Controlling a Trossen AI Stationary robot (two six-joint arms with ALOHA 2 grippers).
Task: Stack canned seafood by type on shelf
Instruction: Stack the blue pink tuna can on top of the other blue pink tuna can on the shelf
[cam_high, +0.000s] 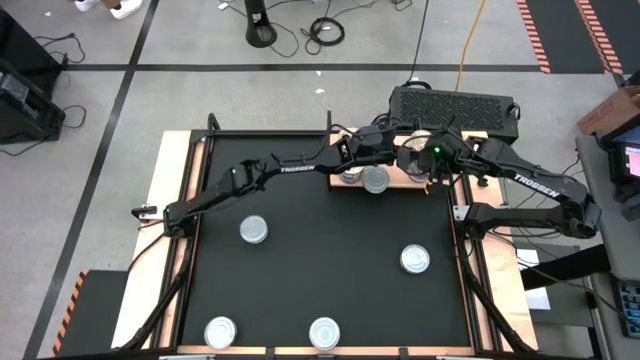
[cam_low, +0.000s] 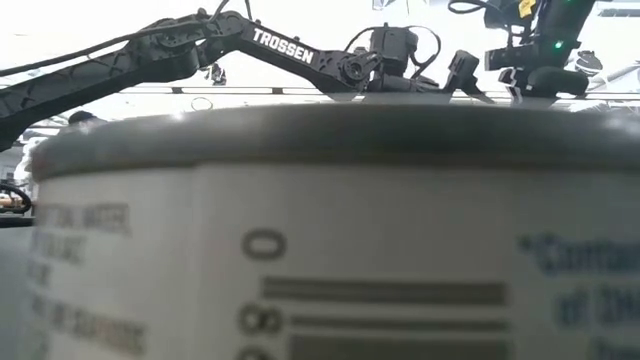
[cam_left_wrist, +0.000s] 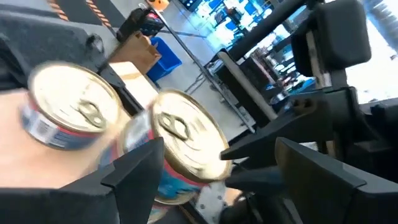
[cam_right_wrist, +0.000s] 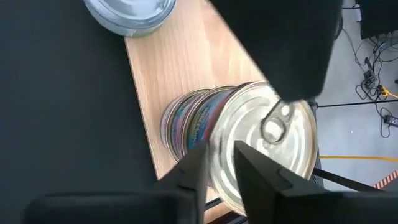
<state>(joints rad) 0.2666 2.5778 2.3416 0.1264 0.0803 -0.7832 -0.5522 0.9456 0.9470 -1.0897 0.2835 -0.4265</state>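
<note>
On the shelf (cam_right_wrist: 180, 68), the wooden board at the table's far edge, stands a stack of seafood cans (cam_right_wrist: 199, 124) with a silver top (cam_left_wrist: 186, 134). My left gripper (cam_left_wrist: 211, 168) reaches in level and is open, one finger on either side of the stack's top can. My right gripper (cam_right_wrist: 221, 168) slants down over the same can, with a narrow gap between its fingers. A second can (cam_left_wrist: 68, 106) rests on the shelf beside the stack. Another silver can (cam_high: 375, 180) sits at the shelf's near edge. My left gripper has one finger (cam_left_wrist: 137, 168) right beside the top can's wall; I cannot tell whether it touches. The other finger stands apart from the can. My right gripper has its fingertips (cam_right_wrist: 199, 165) over the top can's rim (cam_right_wrist: 227, 186); whether they touch it, I cannot tell.
Several loose cans lie on the black mat: (cam_high: 254, 231), (cam_high: 415, 259), (cam_high: 220, 331), (cam_high: 324, 332). One can (cam_low: 320, 250) fills the low view. A black ventilated box (cam_high: 455, 105) stands behind the shelf. The two grippers are close together over the shelf.
</note>
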